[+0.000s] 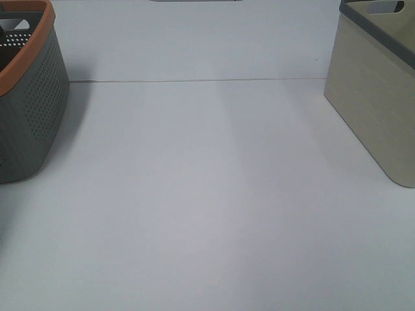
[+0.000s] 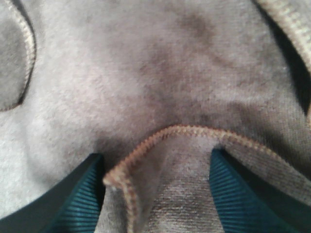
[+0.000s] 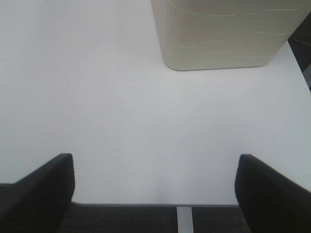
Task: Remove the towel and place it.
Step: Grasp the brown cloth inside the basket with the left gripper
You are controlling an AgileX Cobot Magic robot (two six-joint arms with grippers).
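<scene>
Grey basket (image 1: 32,110): stands at the far left of the table (image 1: 207,194) in the high view. It has perforated walls and an orange rim, and the frame cuts off part of it.
Left gripper (image 2: 155,155): partly closed. Its teal ribbed fingers (image 2: 77,194) stand apart, pressed down close to the cloth.
Towel (image 2: 146,73): fills the whole left wrist view directly under the left gripper as soft brownish terry. A raised fold lies between the two fingers, and the cloth reaches both of them.
Hem (image 2: 194,130): a stitched edge arches over the fold between the fingers and runs down beside the left-hand finger in that picture.
Towel's resting place: only the left wrist view shows the towel, and it shows nothing around it. I cannot tell what it lies on or in.
Table middle: a broad bare white surface between basket and bin in the high view, with a thin seam line (image 1: 194,81) across the back.
Right gripper (image 3: 154,158): open. Its two dark fingers (image 3: 43,189) are spread wide over bare table and hold nothing.
Table edge (image 3: 146,205): seen only by the right wrist camera, just beneath the right gripper, with dark floor beyond it.
Beige bin (image 1: 369,110): stands at the far right in the high view and has a grey rim. The right wrist view shows its rounded lower corner (image 3: 218,39), well apart from the fingers.
</scene>
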